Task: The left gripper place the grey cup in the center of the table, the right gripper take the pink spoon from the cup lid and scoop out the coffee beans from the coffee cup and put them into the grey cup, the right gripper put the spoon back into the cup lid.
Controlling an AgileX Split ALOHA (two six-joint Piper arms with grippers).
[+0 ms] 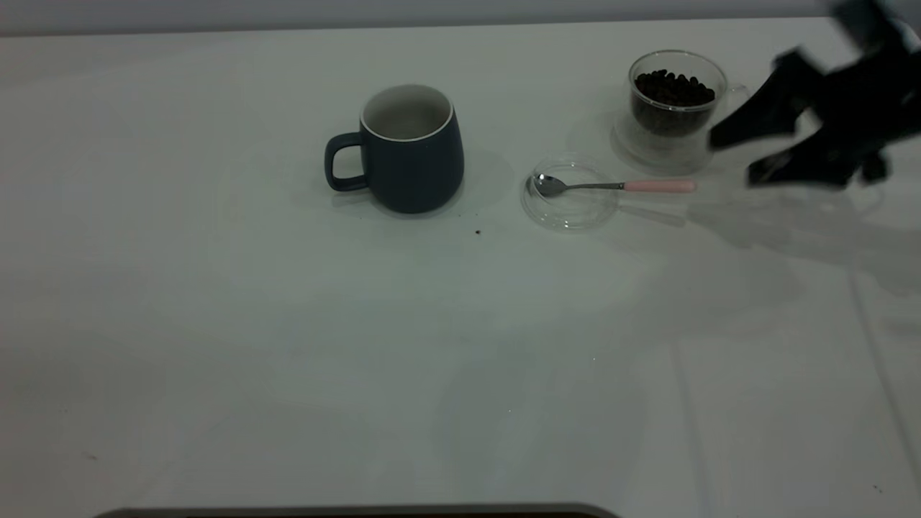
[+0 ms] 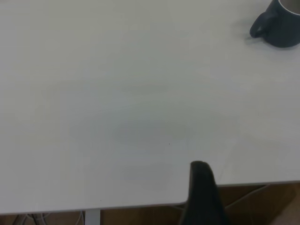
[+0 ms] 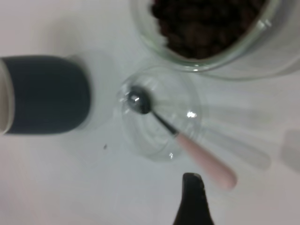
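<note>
The exterior view looks down across the tabletop [image 1: 288, 345] toward its far edge. The right wrist view hangs close above; both share the cup lid [image 1: 570, 193].

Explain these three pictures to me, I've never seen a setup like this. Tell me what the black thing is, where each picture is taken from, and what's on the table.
This is a two-armed robot at a white table. The wide picture comes from a camera outside the robot. The other two come from cameras on each arm's wrist.

The black shape at the far right is the right tool, open, holding nothing, in the air beside the pink spoon's handle. The left arm is out of the wide picture; only one dark finger shows near the table edge.

On the table stand a grey cup, empty as far as its inside shows, and a clear coffee cup with coffee beans inside. The spoon's bowl rests in a clear cup lid.
</note>
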